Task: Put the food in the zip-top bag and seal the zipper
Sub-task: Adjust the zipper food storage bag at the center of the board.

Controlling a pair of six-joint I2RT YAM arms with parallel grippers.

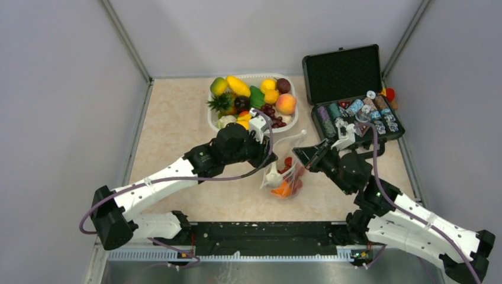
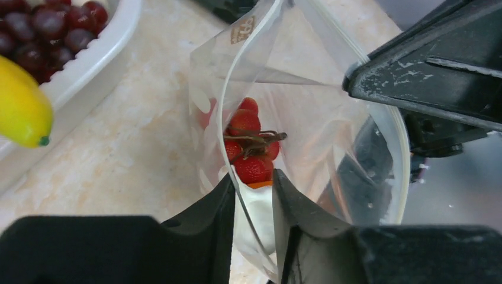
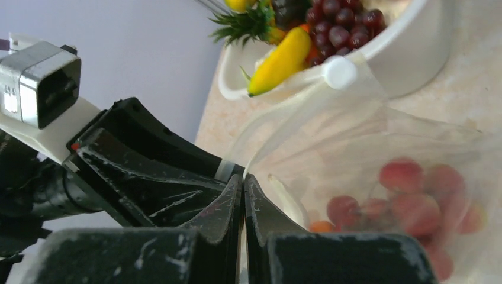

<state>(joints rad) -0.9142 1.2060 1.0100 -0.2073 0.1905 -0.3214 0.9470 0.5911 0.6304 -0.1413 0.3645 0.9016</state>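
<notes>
the clear crinkly plastic zip-top bag (image 1: 285,180) stands open on the beige table (image 1: 177,130) near the white plastic tub (image 2: 95,59), holding red toy strawberries (image 2: 251,168) and an orange piece (image 2: 260,184) that is mostly hidden beneath them. the left gripper (image 2: 254,207) is opening at the bag's near rim, and the right gripper (image 3: 243,201) is pinched tight on the opposite rim. the fruit is blurred through the film in the right wrist view.

Open black case (image 1: 343,74) of chips (image 1: 355,112)

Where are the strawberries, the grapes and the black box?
strawberries (image 2: 253,168), left wrist view, on the nearest red berry.
grapes (image 2: 53,26), left wrist view, middle of the bunch.
black box (image 1: 343,74), top external view, on its open lid.
</notes>
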